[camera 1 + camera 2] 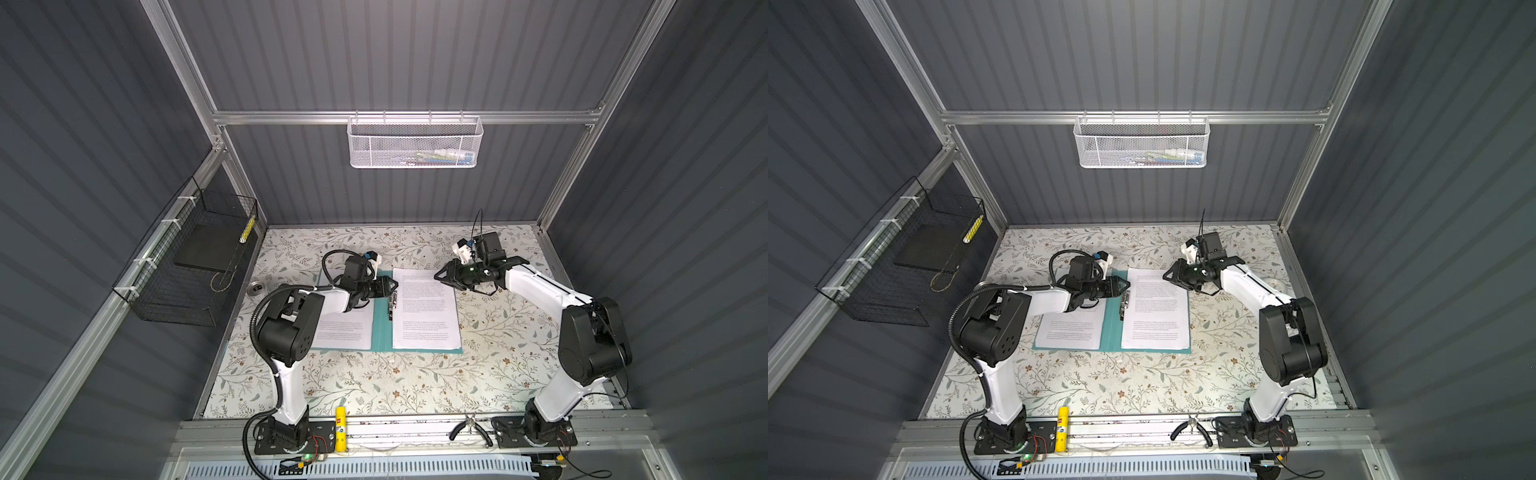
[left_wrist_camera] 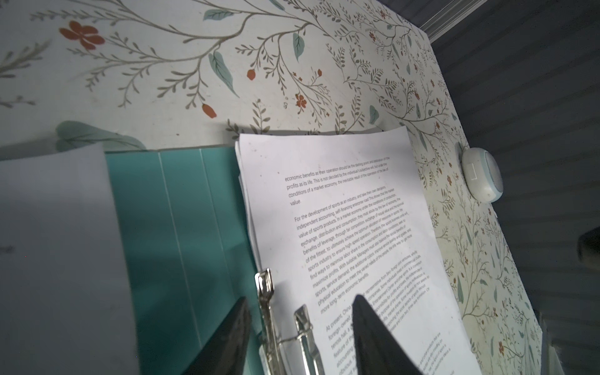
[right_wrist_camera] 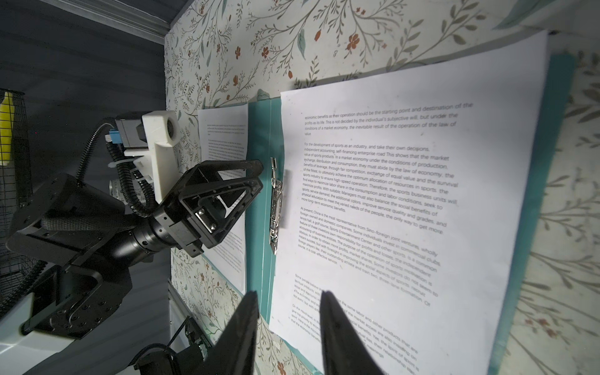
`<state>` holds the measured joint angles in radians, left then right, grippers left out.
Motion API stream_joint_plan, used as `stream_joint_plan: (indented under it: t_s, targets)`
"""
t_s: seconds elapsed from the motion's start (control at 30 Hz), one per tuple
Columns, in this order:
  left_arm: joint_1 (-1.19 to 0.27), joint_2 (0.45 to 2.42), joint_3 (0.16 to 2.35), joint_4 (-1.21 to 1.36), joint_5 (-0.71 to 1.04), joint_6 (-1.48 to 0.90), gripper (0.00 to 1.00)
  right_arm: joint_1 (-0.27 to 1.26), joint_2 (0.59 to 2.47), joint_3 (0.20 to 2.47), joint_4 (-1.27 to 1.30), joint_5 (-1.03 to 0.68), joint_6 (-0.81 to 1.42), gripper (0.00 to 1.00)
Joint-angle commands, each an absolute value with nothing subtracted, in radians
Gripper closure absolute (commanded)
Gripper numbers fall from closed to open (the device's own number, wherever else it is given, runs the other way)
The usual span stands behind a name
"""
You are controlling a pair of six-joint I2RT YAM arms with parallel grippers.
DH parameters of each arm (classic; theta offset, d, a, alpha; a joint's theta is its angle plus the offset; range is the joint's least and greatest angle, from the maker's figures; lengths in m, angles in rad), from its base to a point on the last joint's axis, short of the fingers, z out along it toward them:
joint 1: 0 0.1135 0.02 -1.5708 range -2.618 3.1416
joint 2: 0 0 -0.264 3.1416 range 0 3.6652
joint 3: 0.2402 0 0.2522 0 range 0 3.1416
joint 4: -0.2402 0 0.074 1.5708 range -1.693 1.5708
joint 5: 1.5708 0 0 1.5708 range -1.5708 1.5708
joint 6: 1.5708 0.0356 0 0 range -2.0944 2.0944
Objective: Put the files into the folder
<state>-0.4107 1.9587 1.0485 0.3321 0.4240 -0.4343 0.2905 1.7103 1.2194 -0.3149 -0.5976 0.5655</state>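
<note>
While the folder [image 1: 381, 328] [image 1: 1112, 328] lies open and flat at the centre of the floral table [image 1: 374, 382] [image 1: 1100, 382] in both top views, the files rest on it in two groups. The right stack [image 1: 428, 316] [image 1: 1156, 320] covers the right flap, printed side up, with a teal margin showing along its lower edge. The left sheet [image 1: 345, 332] [image 1: 1069, 332] lies on the left flap, its upper part hidden beneath the left arm. Between the two groups the bare teal spine strip runs up the frame. The silver clip [image 1: 392, 305] [image 1: 1124, 305] sits on this strip, just beside the left edge of the right stack. The left fingers [image 1: 386, 286] [image 1: 1119, 286] hover over the upper end of the clip. The left wrist view shows these fingers [image 2: 227, 337] moderately apart, one on each side of the raised clip [image 2: 266, 292], with a gap on both sides and nothing gripped. The right fingers [image 1: 446, 276] [image 1: 1173, 276] point across the right stack, toward its left edge. The right wrist view shows them [image 3: 341, 331] narrowly parted over the paper edge, holding nothing; the tips do not touch the paper. A black wire basket [image 1: 187, 270] hangs at the left of the frame and a white mesh basket [image 1: 415, 141] at the upper centre. A yellow glue stick [image 1: 340, 430] and pliers [image 1: 469, 428] lie on the rail at the lower edge, well apart from the folder.
</note>
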Motion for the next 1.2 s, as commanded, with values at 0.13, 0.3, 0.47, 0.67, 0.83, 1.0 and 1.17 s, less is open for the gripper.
stream_joint_plan:
  t_s: [0.13,0.3,0.47,0.67,0.83,1.0,1.17]
  targets:
    - [-0.405,2.002,1.088,0.345,0.443,-0.457,0.48,0.293,1.690,1.214,-0.305,-0.575,0.562,0.65]
    - [-0.405,2.022,1.103,0.349,0.464,-0.463,0.49,0.293,1.695,1.213,-0.305,-0.574,0.560,0.65]
    - [-0.405,2.039,1.104,0.363,0.471,-0.478,0.50,0.293,1.684,1.211,-0.310,-0.573,0.561,0.65]
    - [-0.405,2.056,1.103,0.397,0.502,-0.505,0.51,0.291,1.675,1.219,-0.322,-0.566,0.554,0.65]
    - [-0.405,2.048,1.094,0.407,0.506,-0.509,0.52,0.291,1.676,1.218,-0.321,-0.569,0.552,0.65]
    - [-0.405,2.037,1.082,0.423,0.517,-0.512,0.52,0.290,1.685,1.219,-0.313,-0.583,0.555,0.65]
    - [-0.404,2.013,1.069,0.431,0.518,-0.511,0.53,0.291,1.691,1.219,-0.309,-0.592,0.560,0.65]
